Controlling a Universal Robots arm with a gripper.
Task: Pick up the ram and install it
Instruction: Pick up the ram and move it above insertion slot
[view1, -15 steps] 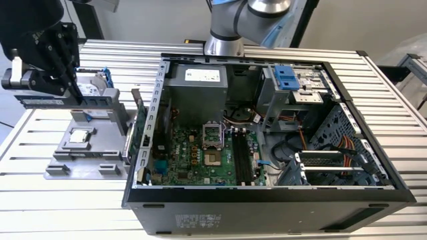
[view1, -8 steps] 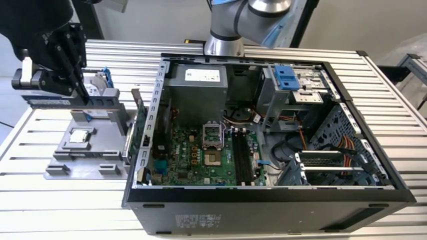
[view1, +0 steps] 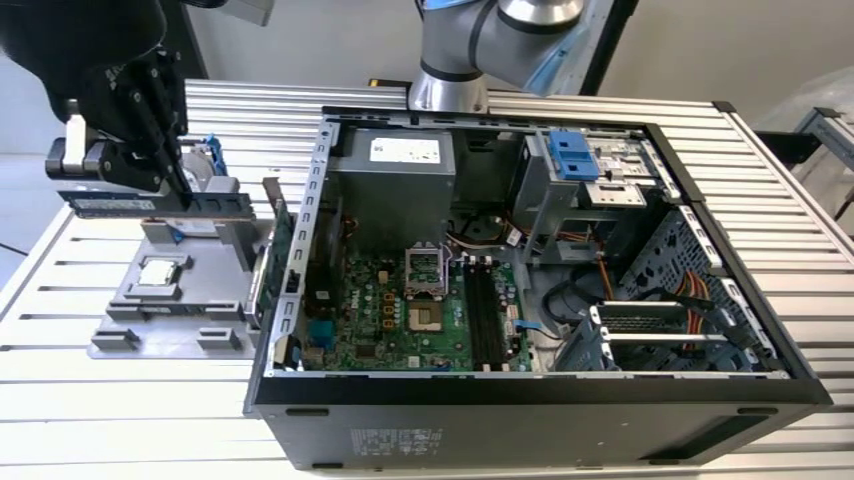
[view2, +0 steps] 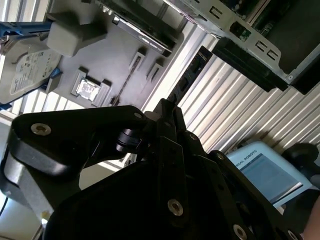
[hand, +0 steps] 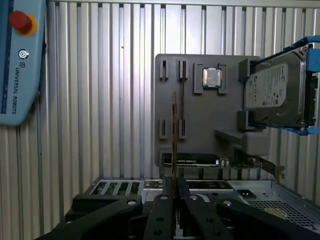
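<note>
The ram (view1: 158, 206) sits clamped in the pincer (view1: 178, 190), which is closed on its flat faces. We judge it lifted clear of the grey holder plate (view1: 147, 305) below the pincer. Picking up looks done and installing is not. That calls for squaring its edge to a memory slot (view1: 483, 322) inside the open computer case (view1: 534, 388) beside the pincer. Everything rests on a ribbed metal table (view1: 120, 410).

Pincer (view1: 178, 192) apparently clamping ram (view1: 120, 208) above grey fixture plate (view1: 187, 302).
</note>
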